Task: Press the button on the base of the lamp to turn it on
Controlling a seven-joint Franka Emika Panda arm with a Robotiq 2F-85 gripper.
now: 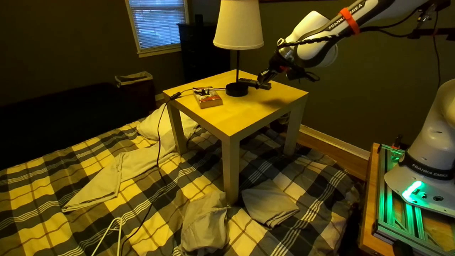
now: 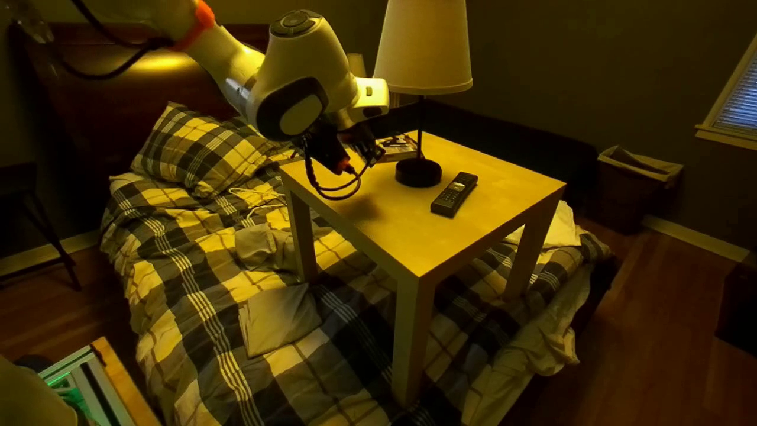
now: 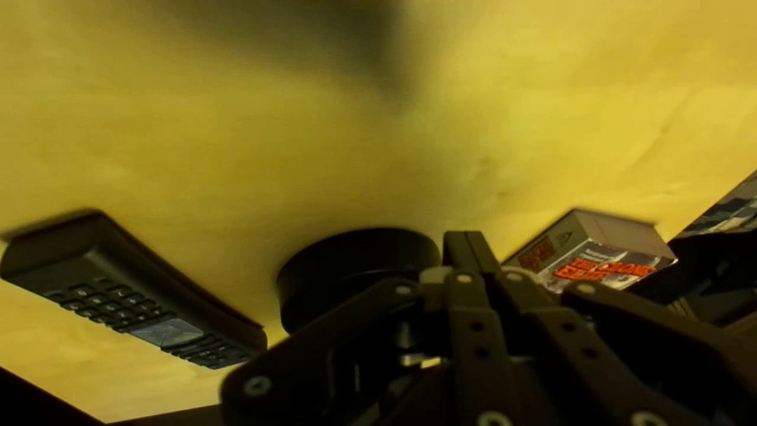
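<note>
The lamp (image 1: 238,44) stands at the upper centre in both exterior views, its pale tapering shade (image 1: 239,25) carried on a thin dark stem (image 1: 237,67). Its base (image 1: 236,89), a flat round dark disc, rests on a square, pale-topped side table (image 1: 245,115) set upon a bed with a plaid cover (image 1: 89,167). The disc is too dark for me to make out surface detail. In an exterior view the arm (image 1: 316,39) reaches in from the upper right and ends in the gripper (image 3: 471,248), tilted downward, near the base but apart from it. In the wrist view its two fingers (image 3: 456,245) are closed, lying side by side with tips together, at lower centre; the base appears just left of them, partly hidden by the linkage. Lower left there: a black handset (image 2: 455,194) with keys and a small display, lying near the base. Right: a thick paperback (image 1: 207,97), flat on the table. In an exterior view a dark cord (image 1: 175,95) crosses the table's left edge and hangs to the bed; a window (image 1: 160,25) with blinds occupies the upper left.
</note>
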